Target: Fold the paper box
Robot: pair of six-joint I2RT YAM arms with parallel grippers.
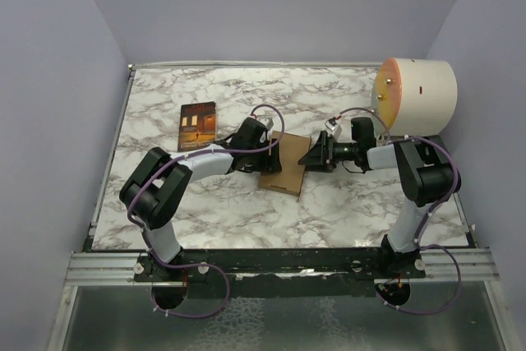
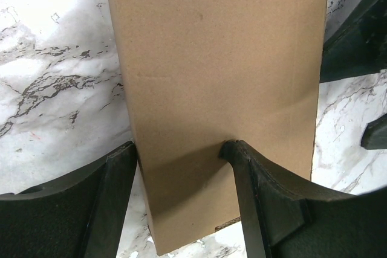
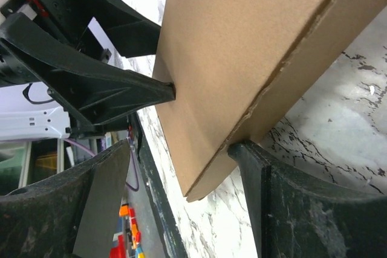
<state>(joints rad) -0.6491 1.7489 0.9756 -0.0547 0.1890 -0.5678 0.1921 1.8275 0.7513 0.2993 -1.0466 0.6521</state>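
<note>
While both claws stand with fingers apart and neither clamped, the paper box (image 1: 283, 170) lies mid-table (image 1: 345, 207) between them. The left claw (image 1: 266, 154) straddles its one edge, one finger (image 2: 245, 170) resting on the cardboard. The right claw (image 1: 307, 157) touches the opposite edge. A book (image 1: 197, 125) lies apart at far left, and a cream cylinder (image 1: 419, 96) stands beside the right arm.
</note>
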